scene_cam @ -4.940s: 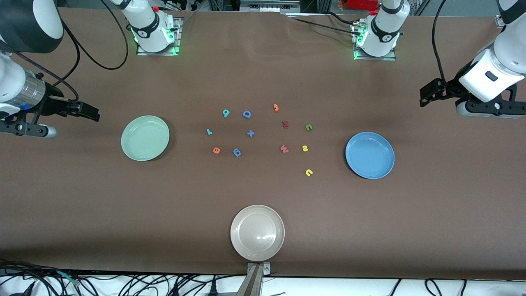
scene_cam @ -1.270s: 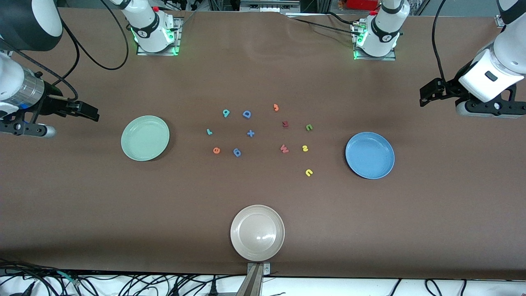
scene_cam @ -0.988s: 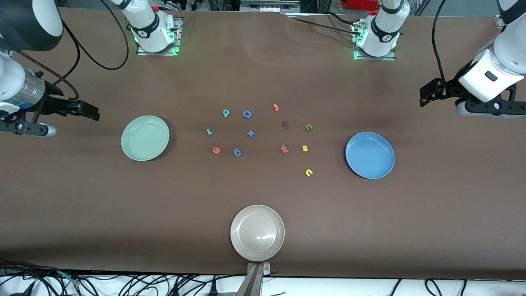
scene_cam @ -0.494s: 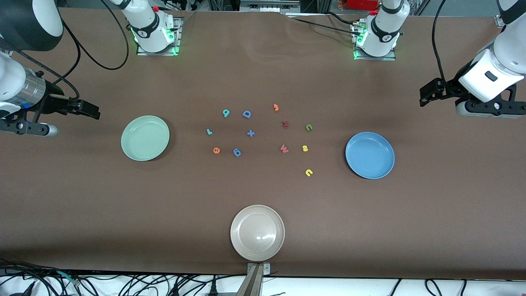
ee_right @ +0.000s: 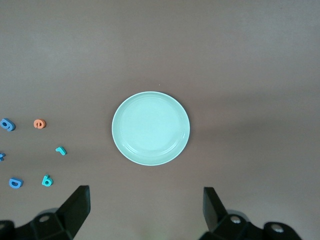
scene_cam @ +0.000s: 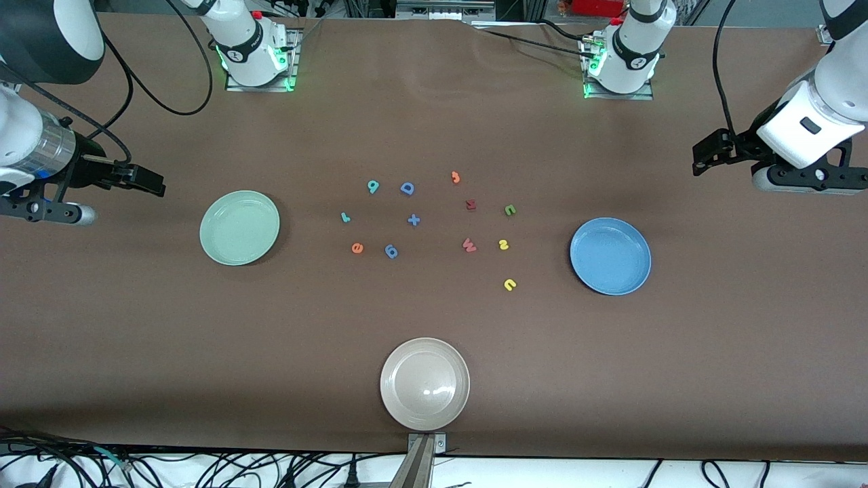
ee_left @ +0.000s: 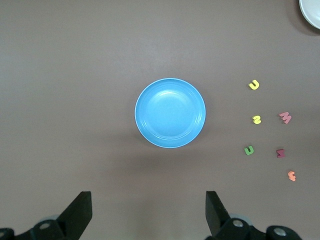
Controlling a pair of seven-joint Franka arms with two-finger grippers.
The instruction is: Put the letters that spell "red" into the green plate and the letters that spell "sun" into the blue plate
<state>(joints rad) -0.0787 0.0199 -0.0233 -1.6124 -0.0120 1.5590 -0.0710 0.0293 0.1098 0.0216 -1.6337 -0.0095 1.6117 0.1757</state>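
Hands wait wide apart and holding nothing, left hand (scene_cam: 705,154) and right hand (scene_cam: 146,181) high at the table's ends.

Bare table (scene_cam: 434,122) rings the scattered letters (scene_cam: 413,219); green, blue and beige plates stand nearby

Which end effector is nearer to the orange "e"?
Right. The right end effector hangs past the green plate from the orange "e"; the left end effector is past the blue plate.
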